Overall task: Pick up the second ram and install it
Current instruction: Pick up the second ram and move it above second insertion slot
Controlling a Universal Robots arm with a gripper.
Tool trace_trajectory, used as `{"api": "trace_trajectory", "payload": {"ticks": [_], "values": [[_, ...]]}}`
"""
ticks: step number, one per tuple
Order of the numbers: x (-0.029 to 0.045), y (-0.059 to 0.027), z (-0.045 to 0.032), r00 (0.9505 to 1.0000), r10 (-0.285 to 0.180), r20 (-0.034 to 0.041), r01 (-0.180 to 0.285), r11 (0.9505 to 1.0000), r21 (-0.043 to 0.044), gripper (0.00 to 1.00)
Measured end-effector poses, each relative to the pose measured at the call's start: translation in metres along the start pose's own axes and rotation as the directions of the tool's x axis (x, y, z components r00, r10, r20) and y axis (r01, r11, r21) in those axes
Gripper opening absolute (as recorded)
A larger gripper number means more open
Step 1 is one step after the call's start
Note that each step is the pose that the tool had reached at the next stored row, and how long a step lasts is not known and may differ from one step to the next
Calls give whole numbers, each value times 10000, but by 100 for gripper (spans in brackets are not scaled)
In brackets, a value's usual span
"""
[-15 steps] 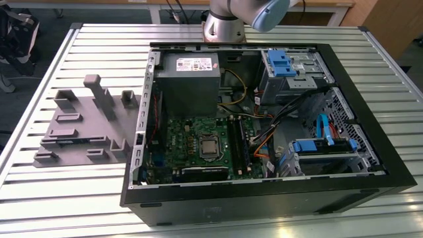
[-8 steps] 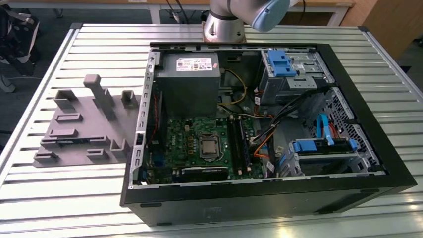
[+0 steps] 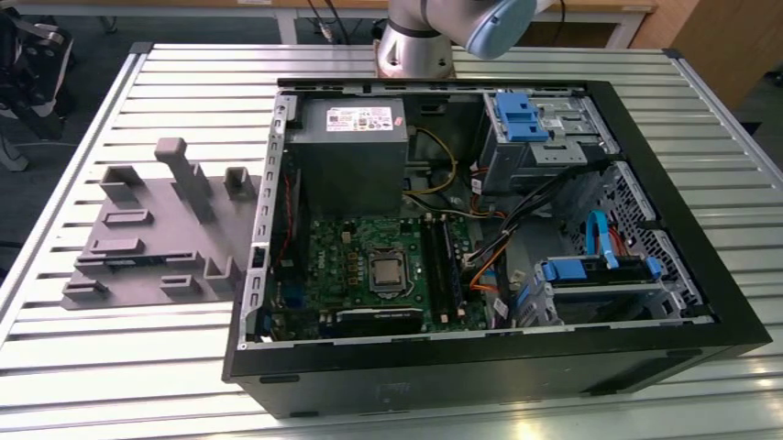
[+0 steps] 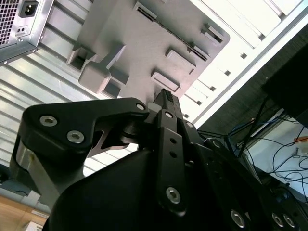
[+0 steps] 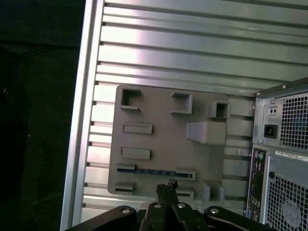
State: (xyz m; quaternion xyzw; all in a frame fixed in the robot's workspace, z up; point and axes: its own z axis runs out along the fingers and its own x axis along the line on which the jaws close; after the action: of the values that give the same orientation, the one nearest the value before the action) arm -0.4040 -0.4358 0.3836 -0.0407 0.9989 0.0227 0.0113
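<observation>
A: How does the black metal pincer (image 5: 166,185) stand?

B: In both wrist views its two fingers are pressed together, tip to tip, with nothing pinched between them. In the second wrist view the pincer (image 4: 163,95) ends in one narrow point over the flat grey plastic holder (image 4: 144,43).

A: And the second ram?

B: The second ram (image 5: 159,172), a thin, long, dark blue-green memory stick, sits on its edge in a slot of that holder (image 5: 159,134), between two small grey blocks. In the first wrist view the pincer's tips hang over the holder just beside the stick without touching it.

A: Where does the holder lie?

B: In the exterior view the holder (image 3: 153,229) lies flat on the ribbed silver metal surface (image 3: 183,82). It is at nine o'clock of the big black open computer case (image 3: 490,367), just beside its wall.

A: What is inside the case?

B: The square green motherboard (image 3: 355,266) lies toward seven o'clock within the case, with long black slot rails (image 3: 437,266) along its three o'clock edge. A grey box-shaped power supply (image 3: 348,137) sits at twelve o'clock of the board. I cannot tell whether any stick stands in the rails.

A: And the arm?

B: Its round silver base (image 3: 413,50) stands on the surface at twelve o'clock of the case.
</observation>
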Motion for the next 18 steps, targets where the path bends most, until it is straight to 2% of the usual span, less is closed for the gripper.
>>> {"api": "trace_trajectory", "payload": {"ticks": [11, 18], "values": [[0, 0, 1, 9997, -247, -11, 247, 9997, -6, 11], [4, -6, 1, 9983, -590, -26, 589, 9983, -15, 11]]}}
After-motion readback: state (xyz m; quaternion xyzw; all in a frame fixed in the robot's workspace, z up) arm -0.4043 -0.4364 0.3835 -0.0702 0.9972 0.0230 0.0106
